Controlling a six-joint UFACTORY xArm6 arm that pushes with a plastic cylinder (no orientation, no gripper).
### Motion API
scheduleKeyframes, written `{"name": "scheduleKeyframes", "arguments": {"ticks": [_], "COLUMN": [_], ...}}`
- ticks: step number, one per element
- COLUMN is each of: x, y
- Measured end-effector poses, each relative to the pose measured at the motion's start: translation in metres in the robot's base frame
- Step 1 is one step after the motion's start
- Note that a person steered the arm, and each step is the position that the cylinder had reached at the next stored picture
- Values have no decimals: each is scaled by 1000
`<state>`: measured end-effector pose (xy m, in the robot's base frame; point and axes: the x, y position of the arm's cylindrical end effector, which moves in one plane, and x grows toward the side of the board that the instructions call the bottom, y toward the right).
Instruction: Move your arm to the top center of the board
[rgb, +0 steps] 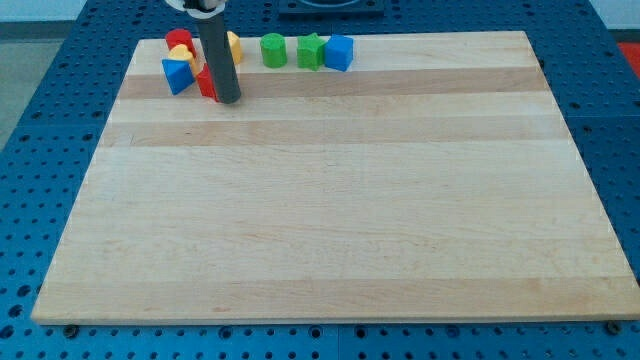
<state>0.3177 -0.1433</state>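
My tip (228, 99) rests on the wooden board (330, 220) near the view's top left. It stands just right of a red block (206, 83), which the rod partly hides. A blue triangular block (177, 76) lies left of that. A red block (178, 40) and a yellow block (182, 52) sit above it. Another yellow block (234, 45) peeks out right of the rod. Along the top edge, right of my tip, stand a green cylinder (273, 50), a green star block (311, 51) and a blue cube (340, 52).
The board lies on a blue perforated table (40, 120). The arm's white mount (195, 5) shows at the view's top edge above the rod.
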Motion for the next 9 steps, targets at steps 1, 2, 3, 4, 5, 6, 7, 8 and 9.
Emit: {"name": "scheduleKeyframes", "arguments": {"ticks": [1,2,3,4,5,6,7,8,9], "x": [-4,-5,-7,-21,-35,-54,-76,-99,-116], "y": [0,5,53,108,167,223,265,274,259]}}
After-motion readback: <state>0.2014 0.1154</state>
